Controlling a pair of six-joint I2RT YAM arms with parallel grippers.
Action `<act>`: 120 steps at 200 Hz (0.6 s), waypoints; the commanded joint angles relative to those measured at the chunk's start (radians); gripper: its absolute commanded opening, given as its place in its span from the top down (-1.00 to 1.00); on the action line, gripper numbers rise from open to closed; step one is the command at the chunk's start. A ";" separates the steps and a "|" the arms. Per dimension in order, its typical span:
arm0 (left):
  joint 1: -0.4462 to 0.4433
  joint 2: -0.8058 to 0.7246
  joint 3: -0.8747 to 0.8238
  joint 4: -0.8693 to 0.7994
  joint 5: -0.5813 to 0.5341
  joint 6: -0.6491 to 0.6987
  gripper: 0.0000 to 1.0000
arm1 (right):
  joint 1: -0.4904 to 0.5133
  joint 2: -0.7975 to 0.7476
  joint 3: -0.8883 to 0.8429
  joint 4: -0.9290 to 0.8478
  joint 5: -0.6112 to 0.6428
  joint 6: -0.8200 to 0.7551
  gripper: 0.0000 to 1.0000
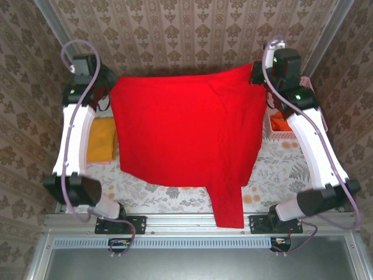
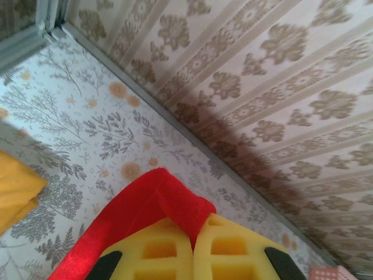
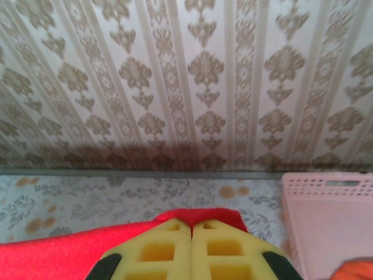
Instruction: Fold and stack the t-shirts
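A bright red t-shirt [image 1: 186, 131] hangs spread wide above the table, held up by its two far corners. My left gripper [image 1: 109, 81] is shut on its left corner; in the left wrist view a fold of red cloth [image 2: 169, 201] is pinched between the yellow fingers [image 2: 157, 251]. My right gripper [image 1: 256, 71] is shut on the right corner, red cloth [image 3: 204, 214] clamped between its yellow pads [image 3: 218, 248]. One sleeve [image 1: 228, 204] dangles over the table's near edge. A mustard-yellow t-shirt [image 1: 101, 139] lies folded at the left. An orange t-shirt [image 1: 281, 123] sits in the basket.
A pink lattice basket [image 1: 278, 135] stands at the right side, also seen as a pink wall [image 3: 323, 216] in the right wrist view. The floral table surface [image 1: 280, 169] is bounded by patterned walls at back and sides. A metal rail [image 1: 186, 221] runs along the near edge.
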 commanded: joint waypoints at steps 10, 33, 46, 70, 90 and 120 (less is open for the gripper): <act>0.014 0.222 0.278 0.028 0.047 0.042 1.00 | -0.021 0.187 0.245 0.092 -0.095 0.016 1.00; 0.016 0.439 0.650 -0.073 0.087 0.054 1.00 | -0.022 0.353 0.543 0.035 -0.128 0.025 1.00; 0.017 0.548 0.891 -0.151 0.098 0.054 1.00 | -0.021 0.429 0.719 -0.004 -0.152 0.039 1.00; 0.018 0.577 1.059 -0.171 0.101 0.049 1.00 | -0.021 0.482 0.909 -0.026 -0.181 0.059 1.00; 0.020 0.446 0.889 -0.092 0.105 0.060 1.00 | -0.021 0.430 0.902 -0.027 -0.187 0.068 1.00; 0.017 0.173 0.462 0.069 0.089 0.070 1.00 | -0.022 0.224 0.584 0.058 -0.171 0.062 1.00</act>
